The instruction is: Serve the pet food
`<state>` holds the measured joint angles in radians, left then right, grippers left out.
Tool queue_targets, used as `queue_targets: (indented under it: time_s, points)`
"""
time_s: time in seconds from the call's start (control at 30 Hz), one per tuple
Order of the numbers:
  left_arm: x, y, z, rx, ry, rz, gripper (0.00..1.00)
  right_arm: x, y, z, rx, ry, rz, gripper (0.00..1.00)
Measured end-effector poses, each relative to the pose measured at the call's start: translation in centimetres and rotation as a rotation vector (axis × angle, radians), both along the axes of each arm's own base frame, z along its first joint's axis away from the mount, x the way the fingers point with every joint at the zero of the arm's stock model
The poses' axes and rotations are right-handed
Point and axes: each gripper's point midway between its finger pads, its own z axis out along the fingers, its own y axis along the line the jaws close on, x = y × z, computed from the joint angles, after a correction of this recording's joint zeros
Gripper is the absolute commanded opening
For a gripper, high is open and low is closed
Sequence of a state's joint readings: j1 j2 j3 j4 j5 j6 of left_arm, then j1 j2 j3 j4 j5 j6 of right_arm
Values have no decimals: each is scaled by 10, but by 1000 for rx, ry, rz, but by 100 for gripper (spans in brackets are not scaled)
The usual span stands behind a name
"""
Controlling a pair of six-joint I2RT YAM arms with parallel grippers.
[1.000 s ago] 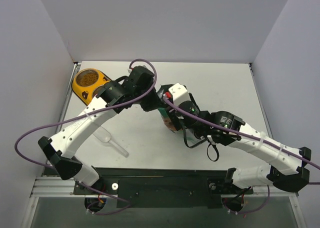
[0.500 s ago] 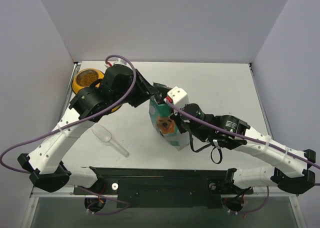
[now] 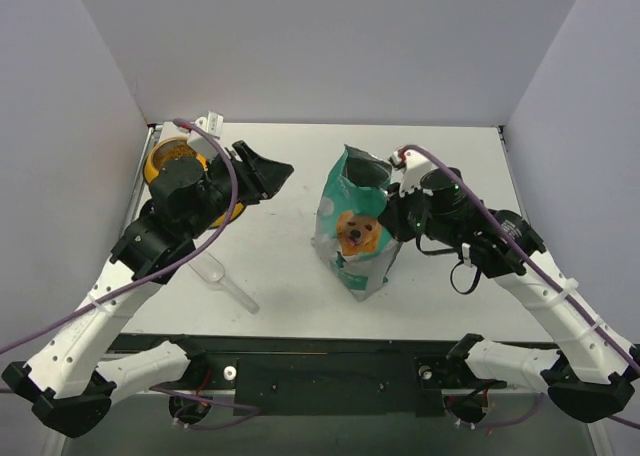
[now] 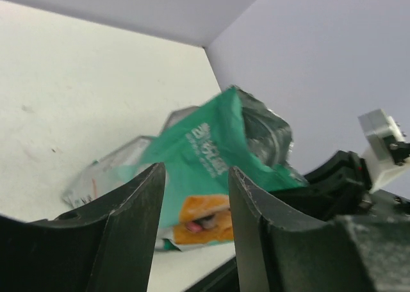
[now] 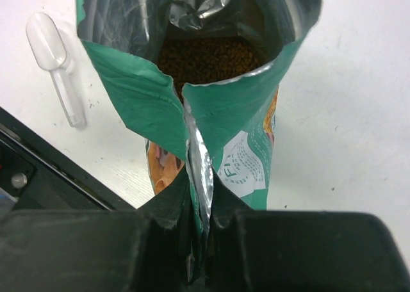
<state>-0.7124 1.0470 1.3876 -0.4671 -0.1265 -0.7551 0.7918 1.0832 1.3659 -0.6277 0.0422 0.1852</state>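
White surface (image 3: pixel 290 266), pale lavender walls (image 3: pixel 330 46), teal pouch (image 3: pixel 355 226) of brown kibble (image 5: pixel 208 55) upright mid-surface, right end effector (image 5: pixel 200 202) pinching its top seam, left end effector (image 3: pixel 270 173) spread

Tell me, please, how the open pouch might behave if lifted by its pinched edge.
The pouch would probably sag: its foil walls look crumpled. The kibble lies below the rim, so likely bottom-heavy. The right pincer grips only a thin seam, which may slip.
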Motion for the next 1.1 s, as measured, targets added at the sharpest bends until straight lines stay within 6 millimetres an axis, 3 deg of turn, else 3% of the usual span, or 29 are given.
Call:
queue_targets:
  time_s: [0.17, 0.3, 0.4, 0.57, 0.8, 0.97, 1.03, 1.1]
  points:
    - [42, 3, -27, -77, -56, -105, 64, 16, -21, -1, 115, 97, -49, 0]
    - [69, -22, -65, -88, -26, -270, 68, 16, -25, -2, 166, 150, -41, 0]
    - [73, -40, -84, -103, -33, -377, 68, 13, -21, -2, 188, 190, -21, 0]
    - [83, -61, -82, -156, -111, -473, 68, 10, -18, -3, 199, 242, -28, 0]
    - [77, -90, -86, -202, -162, -613, 68, 7, -20, -4, 198, 290, -63, 0]
    - [79, -111, -102, -244, -144, -698, 67, 9, -23, -4, 178, 311, -85, 0]
    - [83, -116, -106, -246, -135, -712, 65, 10, -23, -3, 168, 322, -92, 0]
    - [85, -121, -106, -247, -138, -724, 56, 12, -24, -2, 157, 330, -99, 0]
